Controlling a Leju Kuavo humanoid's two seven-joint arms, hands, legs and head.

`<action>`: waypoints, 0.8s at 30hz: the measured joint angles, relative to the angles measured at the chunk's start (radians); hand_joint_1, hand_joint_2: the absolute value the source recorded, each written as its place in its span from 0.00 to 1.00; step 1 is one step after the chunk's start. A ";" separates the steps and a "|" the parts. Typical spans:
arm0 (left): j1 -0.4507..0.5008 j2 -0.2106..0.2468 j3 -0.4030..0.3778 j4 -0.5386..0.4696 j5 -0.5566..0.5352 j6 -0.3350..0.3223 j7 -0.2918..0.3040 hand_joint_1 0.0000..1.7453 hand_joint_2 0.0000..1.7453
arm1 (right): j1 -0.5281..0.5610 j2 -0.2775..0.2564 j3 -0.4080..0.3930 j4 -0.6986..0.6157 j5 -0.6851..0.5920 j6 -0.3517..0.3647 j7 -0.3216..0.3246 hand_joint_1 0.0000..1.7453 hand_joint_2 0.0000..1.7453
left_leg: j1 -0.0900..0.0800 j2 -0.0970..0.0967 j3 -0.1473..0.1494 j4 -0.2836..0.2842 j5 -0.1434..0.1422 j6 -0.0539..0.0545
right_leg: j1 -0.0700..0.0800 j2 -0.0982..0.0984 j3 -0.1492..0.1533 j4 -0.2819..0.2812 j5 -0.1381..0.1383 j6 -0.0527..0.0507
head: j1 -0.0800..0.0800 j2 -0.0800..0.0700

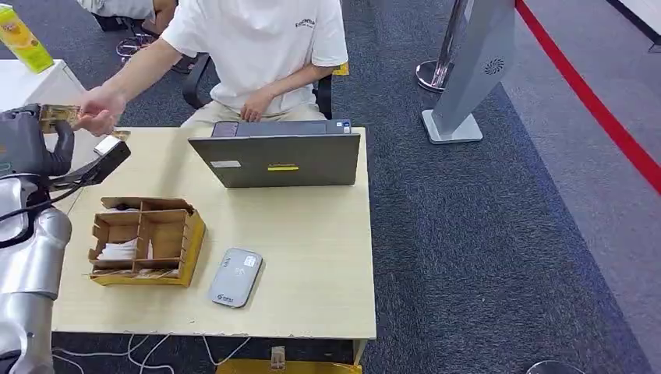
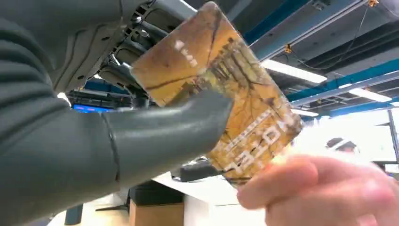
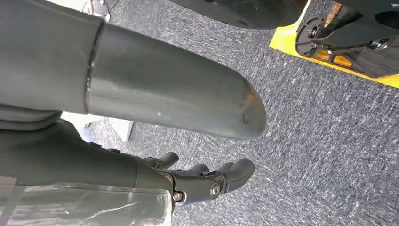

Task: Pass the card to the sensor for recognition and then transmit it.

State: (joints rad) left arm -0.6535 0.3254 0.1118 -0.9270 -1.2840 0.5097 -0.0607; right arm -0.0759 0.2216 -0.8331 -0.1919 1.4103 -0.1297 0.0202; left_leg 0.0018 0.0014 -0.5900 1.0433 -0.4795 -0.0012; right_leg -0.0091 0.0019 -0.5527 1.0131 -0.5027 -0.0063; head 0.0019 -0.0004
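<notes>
Two hands meet at one card: my left robot hand (image 1: 31, 144), raised beyond the tabletop's far left corner, pinches the brown patterned card (image 2: 221, 89) between its thick thumb and darker fingers, while the seated person's hand (image 1: 100, 113) touches the card's other end. My right robot hand (image 3: 207, 181) hangs over the grey carpet with its fingers loosely curled and apart, holding nothing. On the light wooden tabletop (image 1: 312, 257) near my left arm sits a partitioned cardboard box (image 1: 144, 241), the grey card sensor (image 1: 235, 277) lies just beside it, and an open grey laptop (image 1: 277, 156) stands at the far edge before the person.
</notes>
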 joint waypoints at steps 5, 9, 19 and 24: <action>-0.009 -0.006 -0.003 0.013 0.000 0.000 0.000 1.00 0.00 | 0.000 -0.003 0.000 0.000 0.000 0.000 0.000 0.00 0.00 | 0.000 0.000 0.000 0.000 0.000 0.000 | 0.000 0.000 0.000 0.000 0.000 0.000 | 0.000 0.000; -0.015 -0.013 -0.010 0.022 0.006 -0.010 -0.001 1.00 0.00 | 0.000 -0.004 0.000 0.000 0.002 0.000 0.000 0.00 0.00 | 0.000 0.000 0.000 0.000 0.000 0.000 | 0.000 0.000 0.000 0.000 0.000 0.000 | 0.000 0.000; 0.099 -0.096 -0.054 -0.127 0.061 0.017 -0.045 1.00 0.00 | -0.001 -0.005 -0.003 0.000 -0.020 -0.008 0.018 0.00 0.00 | -0.001 0.000 0.000 0.000 0.000 0.000 | -0.001 0.000 0.000 0.000 0.000 0.000 | 0.000 0.000; 0.265 -0.178 -0.163 -0.410 0.044 -0.013 -0.027 1.00 0.00 | 0.000 0.001 -0.016 0.000 -0.038 -0.065 0.029 0.00 0.00 | -0.001 0.001 -0.002 0.000 -0.001 0.001 | -0.001 0.001 0.000 -0.002 0.001 0.001 | 0.000 0.000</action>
State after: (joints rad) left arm -0.3889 0.1477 -0.0514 -1.3365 -1.2405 0.4967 -0.0874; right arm -0.0761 0.2228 -0.8492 -0.1919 1.3725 -0.1951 0.0492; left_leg 0.0007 0.0025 -0.5918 1.0436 -0.4804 -0.0002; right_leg -0.0104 0.0033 -0.5522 1.0115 -0.5021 -0.0051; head 0.0015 -0.0004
